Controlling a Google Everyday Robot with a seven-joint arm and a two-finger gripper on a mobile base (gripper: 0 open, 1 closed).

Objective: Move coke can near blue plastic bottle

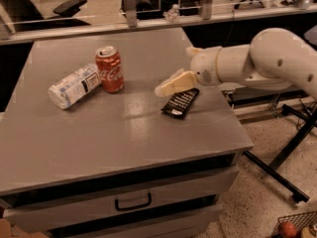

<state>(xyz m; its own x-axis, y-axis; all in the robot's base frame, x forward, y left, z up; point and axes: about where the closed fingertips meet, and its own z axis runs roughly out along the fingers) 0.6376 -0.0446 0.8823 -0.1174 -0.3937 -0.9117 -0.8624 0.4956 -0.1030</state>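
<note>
The red coke can (pixel 110 69) stands upright on the grey table (pixel 124 133), at the back left. The blue plastic bottle (pixel 74 86) lies on its side just left of the can, its end touching or nearly touching it. My gripper (pixel 172 82) hangs over the table's right part, well to the right of the can. It is open and holds nothing. Its cream fingers (pixel 174 85) point left, just above the black packet.
A flat black snack packet (pixel 181 102) lies on the table under the gripper. My white arm (pixel 257 63) reaches in from the right. The table has drawers in front (pixel 132 201). A rail and office chairs stand behind it.
</note>
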